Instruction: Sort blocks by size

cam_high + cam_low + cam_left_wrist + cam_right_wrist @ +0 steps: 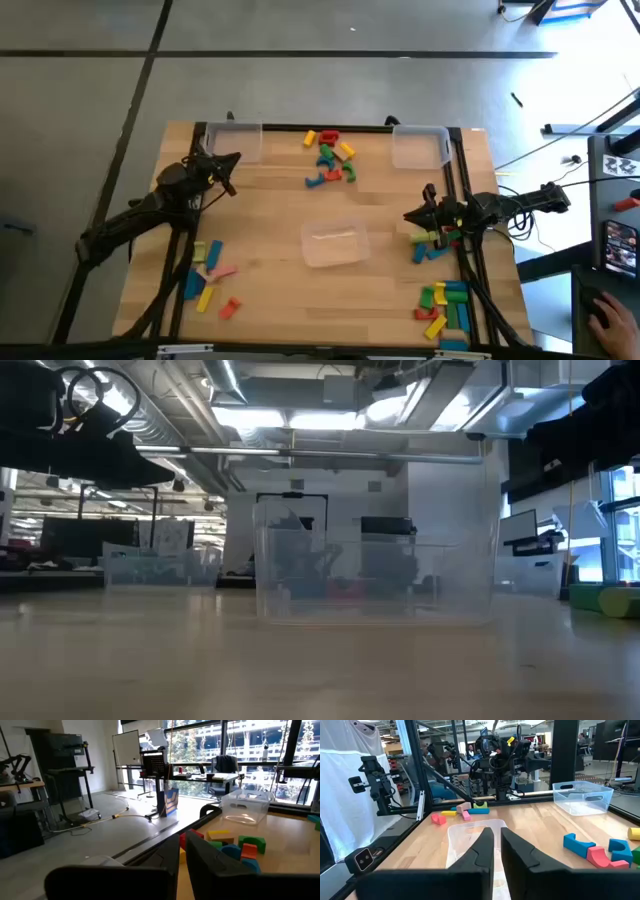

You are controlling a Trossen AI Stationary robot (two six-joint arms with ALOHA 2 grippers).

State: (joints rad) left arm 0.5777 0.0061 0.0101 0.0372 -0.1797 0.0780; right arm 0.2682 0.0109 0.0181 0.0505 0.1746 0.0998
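Note:
The blocks lie in loose groups on the wooden table: one at the far middle (330,158), one at the near left (210,275), one at the near right (445,305), and a few beneath the right arm (430,245). My left gripper (235,159) hovers shut over the table's left part, pointing toward the far group (232,845), with nothing between its fingers (180,851). My right gripper (408,215) hovers shut at the right, pointing toward the middle clear bin (472,832), also holding nothing (497,845).
Three clear plastic bins stand on the table: far left (232,140), far right (420,146) and middle (335,243). The low view shows the middle bin (375,575) and another bin (160,565) behind it. A person's hand (610,315) shows beyond the table's right edge.

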